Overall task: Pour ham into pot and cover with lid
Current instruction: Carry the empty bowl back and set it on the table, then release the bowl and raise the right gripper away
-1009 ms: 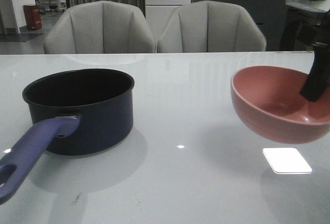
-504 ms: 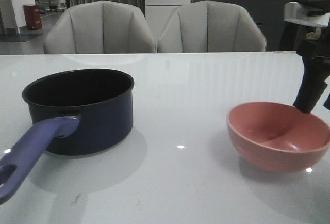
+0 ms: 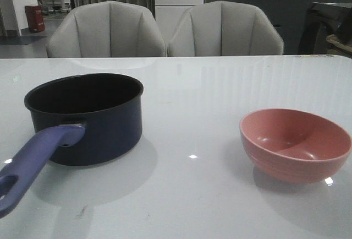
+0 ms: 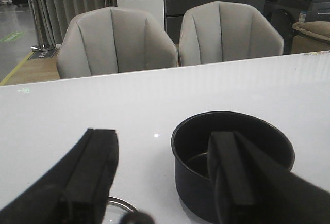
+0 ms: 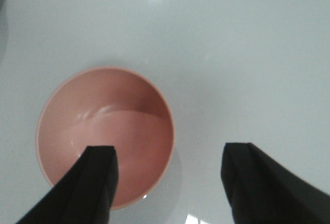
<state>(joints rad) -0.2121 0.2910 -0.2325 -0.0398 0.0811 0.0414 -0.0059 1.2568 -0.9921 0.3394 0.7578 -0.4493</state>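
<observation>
The dark navy pot [image 3: 88, 119] with its lavender handle [image 3: 34, 159] stands on the table at the left. No ham shows; the pot's black inside is too dark to read. The pink bowl [image 3: 295, 145] rests on the table at the right and looks empty [image 5: 105, 136]. My right gripper [image 5: 170, 157] hovers open above the bowl, one finger [image 5: 95, 182] over its rim. My left gripper [image 4: 164, 149] is open with nothing in it, the pot [image 4: 232, 154] just beyond. Only a piece of the lid [image 4: 119, 206], steel rim and dark knob, peeks in beside one finger [image 4: 98, 167].
Two grey chairs [image 3: 107, 30] stand behind the white table [image 3: 192, 96]. Neither arm shows in the front view. Bare tabletop lies between pot and bowl.
The bowl, held tilted in the air a second ago, now sits upright on the table. My right gripper let it go and rose out of the front view.
</observation>
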